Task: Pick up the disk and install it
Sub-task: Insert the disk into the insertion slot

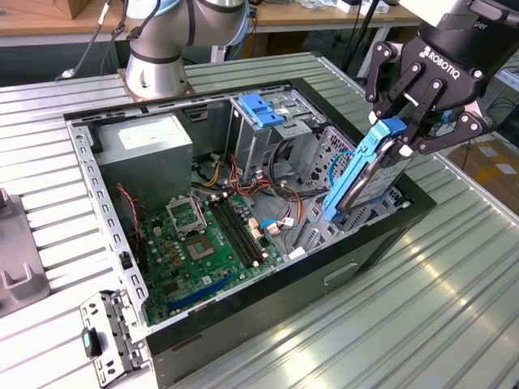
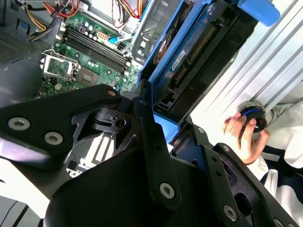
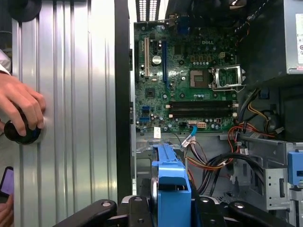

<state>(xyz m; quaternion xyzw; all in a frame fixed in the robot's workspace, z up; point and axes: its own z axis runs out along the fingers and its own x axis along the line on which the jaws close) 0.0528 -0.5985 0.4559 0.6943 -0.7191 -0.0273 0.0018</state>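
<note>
Exterior view: the black gripper (image 1: 403, 136) on the arm is clamped on the disk (image 1: 361, 174), a grey drive in a light-blue carrier, holding it tilted and lifted above the open computer case (image 1: 381, 235) at the side toward the exterior view's right. The disk's lower end hangs just over the case's edge near the drive bays, apart from the green motherboard (image 1: 203, 247) lying on the case floor. A bright-blue latch (image 1: 261, 109) sits on the metal drive cage (image 1: 272, 134) farther back, and a grey power supply (image 1: 146, 146) fills the corner toward the exterior view's left. The case rests on a ribbed metal table (image 1: 422, 308). In the first wrist view, a person's hand (image 3: 21, 106) rests on a round black knob (image 3: 21, 132) on that table.
</note>
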